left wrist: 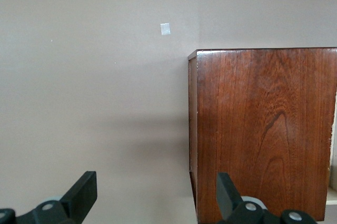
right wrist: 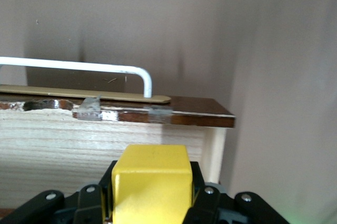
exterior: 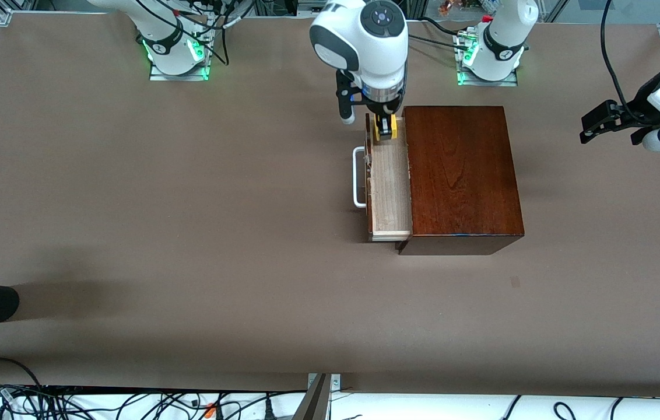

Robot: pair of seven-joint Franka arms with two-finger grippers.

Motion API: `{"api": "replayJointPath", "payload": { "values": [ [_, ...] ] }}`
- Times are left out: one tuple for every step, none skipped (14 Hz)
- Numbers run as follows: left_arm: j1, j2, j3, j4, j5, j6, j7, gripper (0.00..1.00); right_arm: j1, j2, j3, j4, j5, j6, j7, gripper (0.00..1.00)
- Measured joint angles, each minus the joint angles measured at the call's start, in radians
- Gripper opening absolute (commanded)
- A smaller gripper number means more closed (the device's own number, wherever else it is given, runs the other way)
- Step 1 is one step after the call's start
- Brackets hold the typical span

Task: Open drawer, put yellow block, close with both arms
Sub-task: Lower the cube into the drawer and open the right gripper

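**Yellow block going into the open drawer**

The yellow block (exterior: 387, 126) is sitting clenched between the fingers of the right gripper (exterior: 386, 129), which is hanging over the open drawer (exterior: 389, 186) at the end of the tray nearest the robot bases. In the right wrist view the block (right wrist: 151, 182) is filling the space between the black fingers, with the pale wood floor of the drawer and its dark front edge just past it; whether the block is already touching the floor cannot be told. The white handle (exterior: 358, 177) is standing on the drawer's front, facing the right arm's end of the surface (exterior: 190, 233).

The drawer is standing pulled out of the wooden box (exterior: 462, 175), its pale interior showing bare along its length apart from the block and gripper at one end. So the opening step is looking finished, and the placing step is looking under way but not complete: the block is not yet let go.

The left gripper (exterior: 610, 122) is waiting in the air well apart from the box, toward the left arm's end of the surface, its fingers spread and holding nothing. Its wrist view is showing the box top (left wrist: 263, 129) and a small pale patch (left wrist: 165, 29) on the surface near the box.

Left to do, by my judgement: releasing the block, lifting the right gripper clear, then pushing the drawer shut with both arms.
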Motion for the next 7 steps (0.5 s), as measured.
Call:
{"api": "replayJointPath", "payload": {
  "values": [
    [0.0,0.0,0.0,0.0,0.0,0.0,0.0,1.0,0.001,0.013,0.0,0.005,-0.007,0.007,0.003,0.0],
    [0.0,0.0,0.0,0.0,0.0,-0.001,0.0,1.0,0.003,0.025,0.0,0.007,-0.011,0.013,0.007,0.0],
    [0.0,0.0,0.001,0.0,0.0,-0.001,0.0,1.0,0.005,0.036,0.0,0.008,-0.012,0.02,0.012,0.0],
    [0.0,0.0,0.001,0.0,0.0,-0.001,0.0,1.0,0.006,0.047,0.0,0.009,-0.012,0.024,0.014,0.0],
    [0.0,0.0,0.001,0.0,0.0,-0.002,0.0,1.0,0.007,0.058,0.0,0.009,-0.012,0.026,0.015,0.0],
    [0.0,0.0,0.001,0.0,0.0,-0.003,0.0,1.0,0.008,0.069,0.0,0.009,-0.013,0.027,0.016,0.0],
    [0.0,0.0,0.001,0.0,0.0,-0.005,0.0,1.0,0.01,0.08,0.0,0.01,-0.013,0.028,0.016,0.15]
  ]
}}
